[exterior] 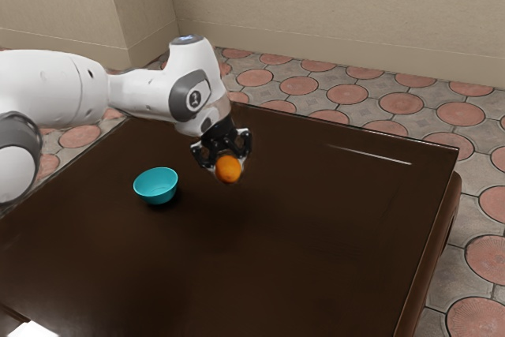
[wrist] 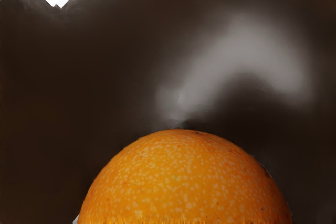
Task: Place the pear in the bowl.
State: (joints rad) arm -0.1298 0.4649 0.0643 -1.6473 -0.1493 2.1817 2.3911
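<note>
Gripper holding orange fruit beside bowl

The bowl (exterior: 155,187) is sitting upright on the dark table (exterior: 316,242), toward the exterior view's left of the fruit (exterior: 229,170), its rim facing up. A white thing (exterior: 31,330) is showing at the exterior view's lower left; what it is, I cannot tell. Tiled floor (exterior: 382,104) is running around the table, and a pale wall (exterior: 331,1) is standing behind.

The arm (exterior: 146,90) is reaching in from the exterior view's left, its hand bending downward over the table. The gripper (exterior: 227,165) is pointing down, leaning slightly, with its fingers clamping the fruit from two sides. The fruit is hanging above the table, outside the bowl; its visible part is looking round and speckled, more like an orange than a pear.
</note>
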